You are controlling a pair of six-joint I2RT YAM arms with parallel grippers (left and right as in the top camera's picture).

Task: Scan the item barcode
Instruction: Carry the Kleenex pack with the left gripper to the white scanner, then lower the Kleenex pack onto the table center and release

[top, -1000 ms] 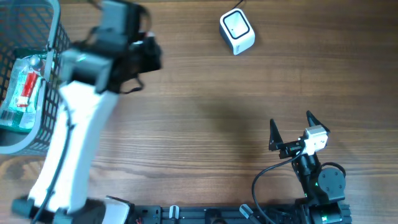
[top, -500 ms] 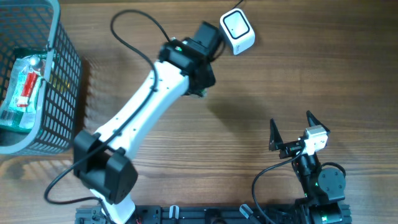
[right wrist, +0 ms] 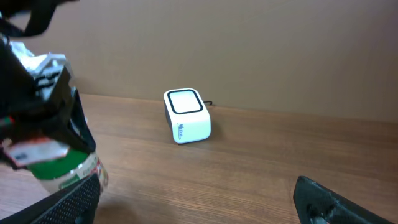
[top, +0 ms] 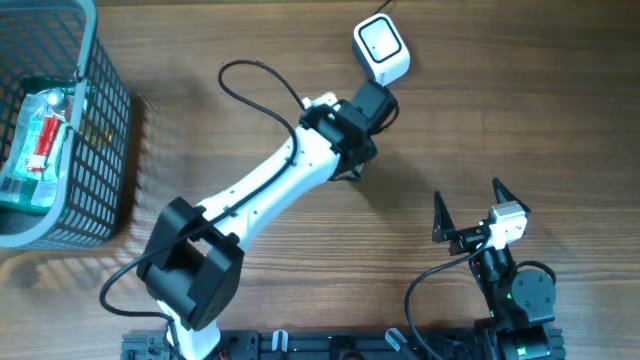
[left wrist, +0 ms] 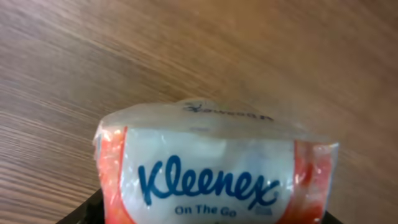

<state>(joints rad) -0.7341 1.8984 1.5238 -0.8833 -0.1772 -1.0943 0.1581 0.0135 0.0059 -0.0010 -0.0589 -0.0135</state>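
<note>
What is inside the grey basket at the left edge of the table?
A clear packet with a red part lies in the basket, on something green. What is under them is covered.

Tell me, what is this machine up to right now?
The left claw grips a Kleenex tissue pack and holds it close to the small white scanner at the far side of the table, apparently to set it down. The right claw sits open and empty near the front edge. A mesh basket on the left holds more packaged goods.
</note>
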